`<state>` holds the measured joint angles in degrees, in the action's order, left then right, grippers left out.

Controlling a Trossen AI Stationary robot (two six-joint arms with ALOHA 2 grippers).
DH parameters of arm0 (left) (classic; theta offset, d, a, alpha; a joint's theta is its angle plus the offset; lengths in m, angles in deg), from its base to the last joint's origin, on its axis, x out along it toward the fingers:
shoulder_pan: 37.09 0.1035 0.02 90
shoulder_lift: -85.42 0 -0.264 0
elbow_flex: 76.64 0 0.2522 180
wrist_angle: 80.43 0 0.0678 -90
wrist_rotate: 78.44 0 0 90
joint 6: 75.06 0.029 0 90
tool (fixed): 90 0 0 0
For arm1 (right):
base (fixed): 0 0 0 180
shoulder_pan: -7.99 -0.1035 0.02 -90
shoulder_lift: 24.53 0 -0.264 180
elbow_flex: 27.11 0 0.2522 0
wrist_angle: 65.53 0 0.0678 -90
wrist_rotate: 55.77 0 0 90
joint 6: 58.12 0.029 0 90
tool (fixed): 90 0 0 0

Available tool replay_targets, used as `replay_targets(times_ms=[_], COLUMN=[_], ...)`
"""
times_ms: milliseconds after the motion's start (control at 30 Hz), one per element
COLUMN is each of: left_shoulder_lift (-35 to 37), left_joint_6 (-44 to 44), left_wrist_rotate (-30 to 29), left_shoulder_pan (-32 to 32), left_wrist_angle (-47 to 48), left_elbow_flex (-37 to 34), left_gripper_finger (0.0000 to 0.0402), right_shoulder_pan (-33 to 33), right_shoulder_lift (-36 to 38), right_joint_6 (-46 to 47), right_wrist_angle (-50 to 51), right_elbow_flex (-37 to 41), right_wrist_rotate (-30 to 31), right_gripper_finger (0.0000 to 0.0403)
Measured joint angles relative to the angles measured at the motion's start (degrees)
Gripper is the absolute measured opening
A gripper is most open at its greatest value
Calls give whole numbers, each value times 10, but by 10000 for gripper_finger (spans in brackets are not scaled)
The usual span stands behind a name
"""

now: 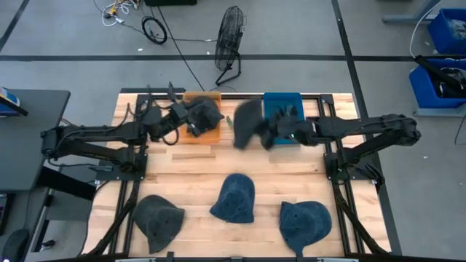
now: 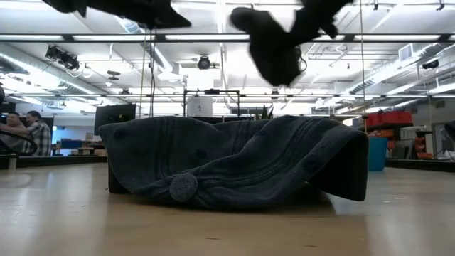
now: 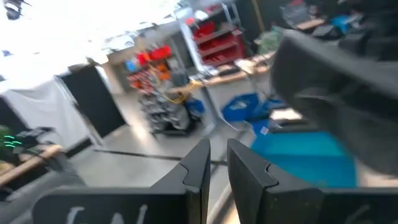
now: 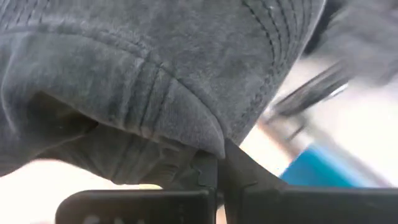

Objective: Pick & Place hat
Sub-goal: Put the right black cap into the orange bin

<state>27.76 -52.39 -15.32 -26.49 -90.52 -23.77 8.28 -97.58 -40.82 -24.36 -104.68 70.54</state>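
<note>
Hat (image 1: 248,121) hangs pinched in the right gripper (image 1: 274,133), lifted left of the blue bin (image 1: 282,99) for placing; left gripper (image 1: 191,116), fingers nearly together, empty, over the orange bin (image 1: 202,133).

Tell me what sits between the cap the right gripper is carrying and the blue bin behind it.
Nothing visible. The right gripper is shut on the dark grey fabric cap, held in the air just beside the blue plastic bin. The empty left gripper is over the orange bin, off that path.
</note>
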Motion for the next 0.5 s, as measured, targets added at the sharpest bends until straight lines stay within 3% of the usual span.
replay_targets(times_ms=[67,167,267,500], left_shoulder_lift=[22,49,74,106], left_joint_6=[8,10,12,12], left_wrist_rotate=[-16,-28,-49,-66], left_shoulder_pan=[-3,-3,-4,-3], left_wrist_angle=[2,3,2,7], left_elbow_flex=[0,0,0,0], left_gripper_finger=[57,57,57,57], right_shoulder_pan=[29,70,106,155], right_shoulder_lift=[-26,-82,-149,-308], right_joint_6=[-49,-120,-127,-171], right_wrist_angle=[-90,-194,-187,-117], right_elbow_flex=[0,-6,-51,-210], right_wrist_rotate=[5,-81,-148,-196], right_gripper_finger=[2,2,2,2])
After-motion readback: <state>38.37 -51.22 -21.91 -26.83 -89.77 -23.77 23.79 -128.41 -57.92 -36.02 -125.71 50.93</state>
